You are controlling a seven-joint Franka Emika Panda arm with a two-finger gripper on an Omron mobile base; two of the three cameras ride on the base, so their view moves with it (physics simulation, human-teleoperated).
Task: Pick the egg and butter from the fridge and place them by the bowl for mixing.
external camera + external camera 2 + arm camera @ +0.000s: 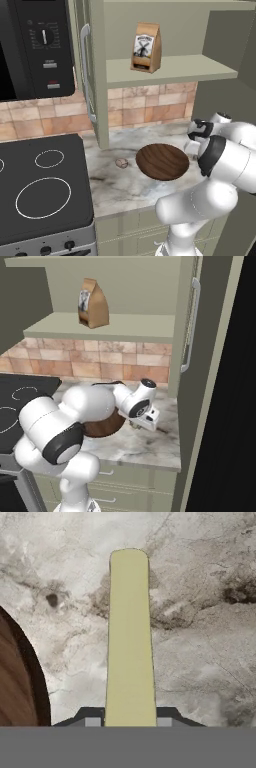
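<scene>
A dark brown bowl (162, 161) shows clear wood grain with a soft sheen. The surface (125, 187) looks like polished grey-veined marble. The butter (129, 637) is matt, smooth, pale yellow. A brown paper bag (146, 47) sits on a matt painted shelf (170, 70). The cooktop (42, 187) is glossy black glass.

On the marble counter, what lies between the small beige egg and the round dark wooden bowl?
Nothing: in the left base view, only a narrow bare strip of marble counter separates the small beige egg from the round dark wooden bowl.

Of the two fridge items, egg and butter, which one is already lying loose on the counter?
The egg, the small beige oval left of the bowl. The butter, a pale yellow stick, sits between the jaws.
</scene>
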